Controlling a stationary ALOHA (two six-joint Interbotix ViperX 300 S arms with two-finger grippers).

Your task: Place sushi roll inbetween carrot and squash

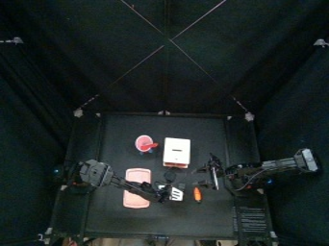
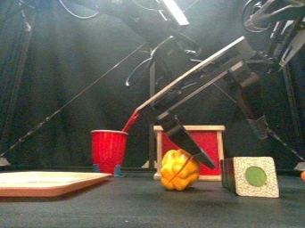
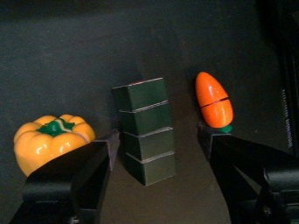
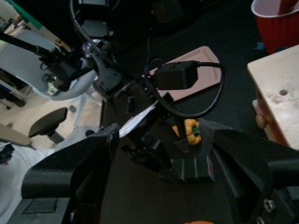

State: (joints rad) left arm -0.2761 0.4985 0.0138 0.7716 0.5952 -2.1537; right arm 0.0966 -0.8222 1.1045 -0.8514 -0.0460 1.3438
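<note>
A: Where is the sushi roll [image 3: 145,129] lying at this moment?

B: It is lying on the surface between the squash [image 3: 52,142] and the carrot [image 3: 212,99], clear of both, as the left wrist view is showing. In the front view the roll [image 2: 251,176] is showing its green centre, with the squash [image 2: 179,170] beside it.

A: What is the left tool [image 3: 158,171] doing?

B: Its jaws are standing spread wide on either side of the roll and pinching nothing. By the look of it, the roll is already released.

A: How should the step in hand be done well?

B: The tool is best lifted straight away from the roll, keeping the jaws spread, so that neither jaw is brushing the squash or the carrot. The roll, a squarish stack lying on its side, is probably not prone to rolling if nudged.

A: And the right tool [image 4: 163,144]?

B: It is resting off to the side with its jaws apart and holding nothing.
</note>
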